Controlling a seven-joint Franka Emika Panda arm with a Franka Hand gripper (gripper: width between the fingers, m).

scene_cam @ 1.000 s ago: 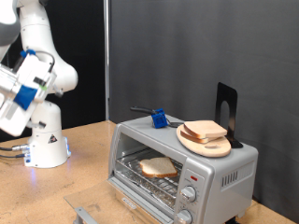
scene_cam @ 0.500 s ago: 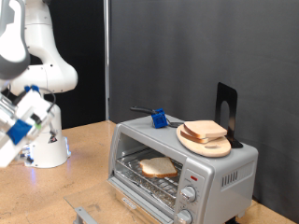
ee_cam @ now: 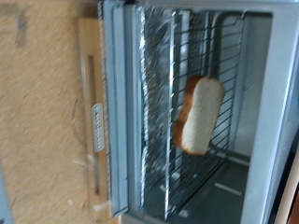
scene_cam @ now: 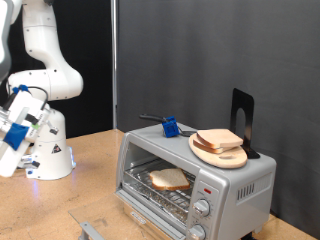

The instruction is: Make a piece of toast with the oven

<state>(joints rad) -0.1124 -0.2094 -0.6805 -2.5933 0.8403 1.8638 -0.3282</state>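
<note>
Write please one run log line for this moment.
pincer: exterior view's left edge, away from oven, holds nothing visible | piece of toast: on rack inside oven | door: open

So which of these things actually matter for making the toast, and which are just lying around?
Part of the job:
- piece of toast, lying on the rack inside
- oven, its door open
- fingers, away from the oven at the exterior view's left

Just lying about:
- wooden plate of bread on the oven
- blue clip
- black stand
</note>
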